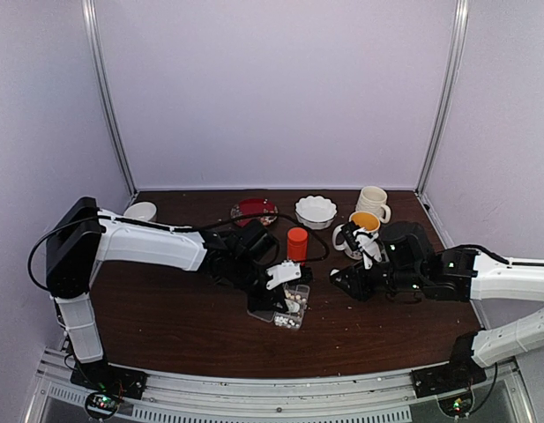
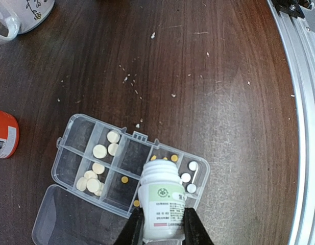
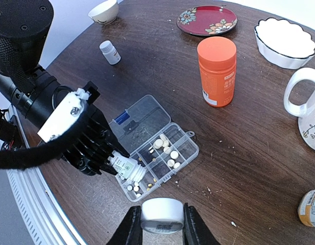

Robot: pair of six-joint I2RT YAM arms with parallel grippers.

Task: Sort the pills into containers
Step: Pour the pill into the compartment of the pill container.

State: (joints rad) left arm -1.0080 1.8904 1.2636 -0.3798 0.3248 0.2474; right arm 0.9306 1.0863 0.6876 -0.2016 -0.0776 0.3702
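Note:
The clear pill organizer [image 2: 134,155] lies open on the dark table, lid flat to one side. Its cells hold pills: cream tablets [image 2: 99,151], white tablets [image 2: 186,177] and tiny yellow ones [image 2: 125,179]. My left gripper [image 2: 163,227] is shut on a small white uncapped bottle [image 2: 161,196], tilted with its mouth over the organizer's near cells. In the right wrist view the organizer [image 3: 184,148] and this bottle [image 3: 125,167] show under the left arm. My right gripper [image 3: 161,227] is shut on a white bottle cap [image 3: 162,213], held above the table just right of the organizer [image 1: 300,300].
An orange bottle [image 3: 216,70] stands beyond the organizer. A red plate [image 3: 207,19], a white fluted bowl [image 3: 285,43], a white mug [image 3: 305,107], a small capped white bottle [image 3: 110,52] and a small bowl [image 3: 103,10] stand further back. Crumbs [image 2: 129,79] dot the table.

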